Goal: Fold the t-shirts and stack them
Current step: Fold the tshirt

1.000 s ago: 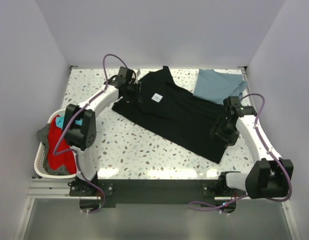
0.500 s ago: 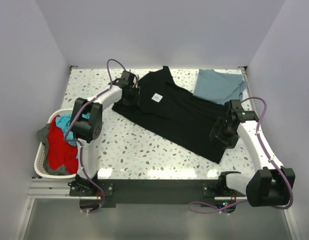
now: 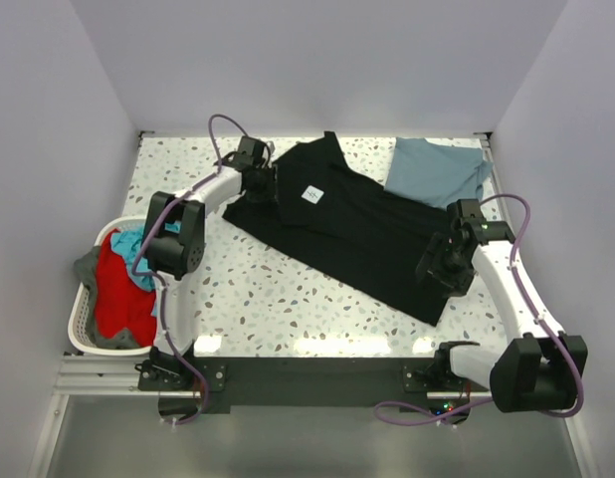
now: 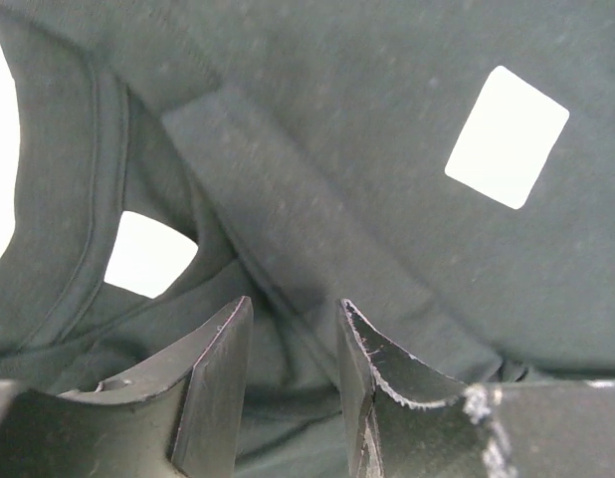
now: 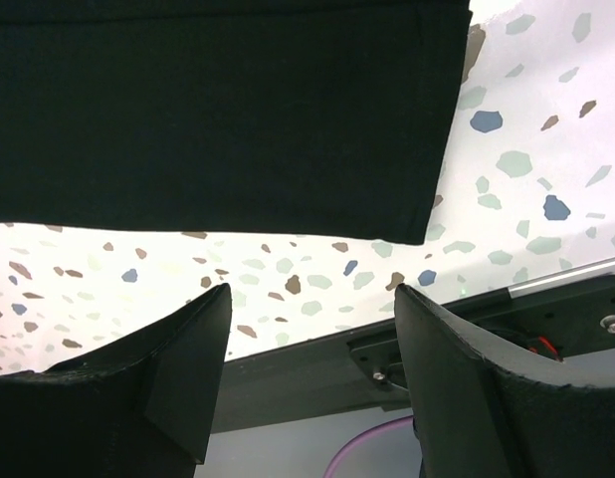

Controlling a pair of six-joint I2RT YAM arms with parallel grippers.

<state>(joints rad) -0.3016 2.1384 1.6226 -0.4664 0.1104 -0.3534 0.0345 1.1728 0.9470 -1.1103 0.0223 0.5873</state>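
Observation:
The large black t-shirt [image 3: 357,229] lies spread diagonally across the table, its white neck label [image 3: 310,195] facing up. My left gripper [image 3: 260,189] sits low on its collar end. In the left wrist view the jaws [image 4: 293,319] stand narrowly apart with a bunched fold of black cloth [image 4: 337,149] between them, the label [image 4: 507,137] ahead. My right gripper [image 3: 442,269] hovers at the shirt's lower right hem. It is wide open [image 5: 312,299] and empty, the hem corner [image 5: 427,224] just ahead. The slate-blue t-shirt [image 3: 437,169] lies at the back right.
A white laundry basket [image 3: 81,329] with red and blue clothes hangs off the table's left edge. The speckled table [image 3: 288,289] shows in front of the shirt. The black base rail [image 5: 317,368] is just below the right gripper. Walls close in on three sides.
My left arm's elbow has swung in toward the table and its gripper has settled lower onto the collar. My right gripper has shifted slightly and stays open.

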